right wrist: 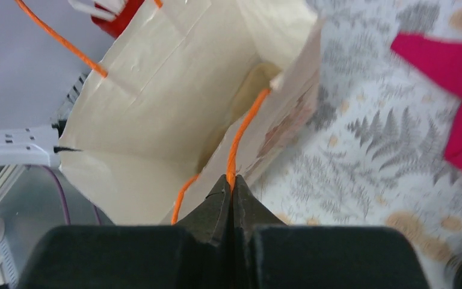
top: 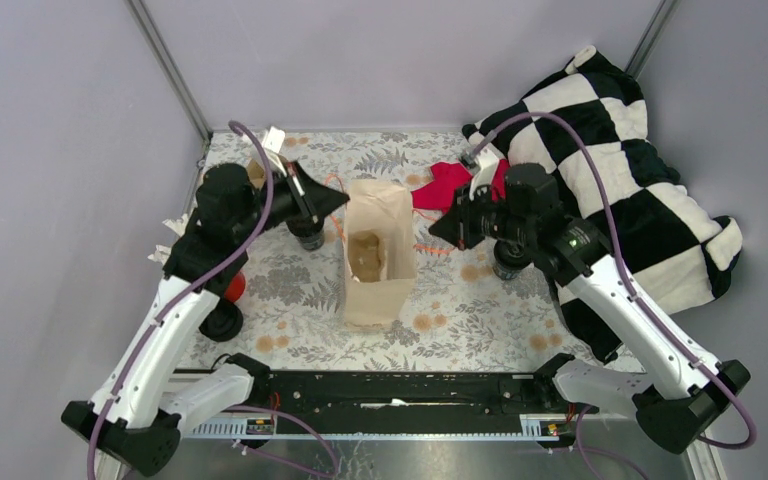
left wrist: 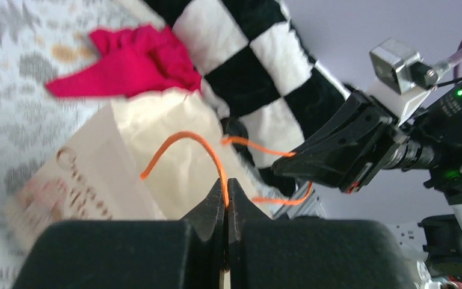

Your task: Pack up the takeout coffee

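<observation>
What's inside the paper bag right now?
From above, the paper bag holds a brown cardboard piece at its bottom. The bag's walls hide the lower corners, so anything small there cannot be seen.

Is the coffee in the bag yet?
Not yet. Done: the paper bag stands open. In hand: the left hand pinches one orange handle and the right hand pinches the other orange handle, holding the top apart. Left: a black cup sits outside, beside the bag, and needs to go in.
</observation>
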Tool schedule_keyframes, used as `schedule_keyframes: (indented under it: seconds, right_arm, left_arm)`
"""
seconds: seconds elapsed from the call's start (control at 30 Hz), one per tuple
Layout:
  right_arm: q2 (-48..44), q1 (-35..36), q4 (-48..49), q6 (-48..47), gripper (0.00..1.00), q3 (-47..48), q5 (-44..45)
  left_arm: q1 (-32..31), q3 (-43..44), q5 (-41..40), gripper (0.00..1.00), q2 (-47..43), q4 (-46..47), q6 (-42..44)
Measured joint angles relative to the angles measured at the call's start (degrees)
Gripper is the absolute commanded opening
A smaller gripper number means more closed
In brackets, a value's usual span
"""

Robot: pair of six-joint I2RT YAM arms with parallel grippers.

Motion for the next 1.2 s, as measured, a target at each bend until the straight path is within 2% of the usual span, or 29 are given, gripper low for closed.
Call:
schedule_keyframes:
  seconds: [0.13,0.33,0.57,0.67,0.77,0.9,1.0,1.2]
  right_arm:
    - [3.3,0.0,2.3,-2.3,0.00,6.3,0.8]
    - [3.4,0.0,6.9,-6.4,0.00,6.5,2.8]
    - [3.4,0.0,13.4,-13.5,0.00,5.2,3.5]
    - [2.3,0.0,16.1,-16.7,0.00,0.9,3.4]
    - [1.3,0.0,15.3,-18.7,0.00,-3.6,3.3]
    - [1.8,0.0,13.8,-18.8,0.00,-3.7,3.7]
    - [3.4,0.0,10.3,-15.7,0.00,1.1,6.1]
    - [9.9,0.1,-2.7,-3.9,0.00,23.3,11.1]
  left_arm:
    - [-0.6,9.7,-1.4,0.00,5.8,2.3,1.7]
    - [-2.5,11.0,-4.7,0.00,6.3,3.7,6.0]
    - [-2.9,3.4,-6.7,0.00,3.0,6.3,11.6]
    - [-3.3,-0.4,-6.5,0.00,2.9,7.0,12.9]
    - [-3.9,-3.5,-6.5,0.00,3.1,7.0,13.4]
    - [-4.0,-2.5,-6.5,0.00,4.7,6.3,12.8]
    - [-4.0,4.5,-6.3,0.00,8.9,3.7,10.7]
    - [-4.0,20.8,-5.7,0.00,14.7,-1.5,6.5]
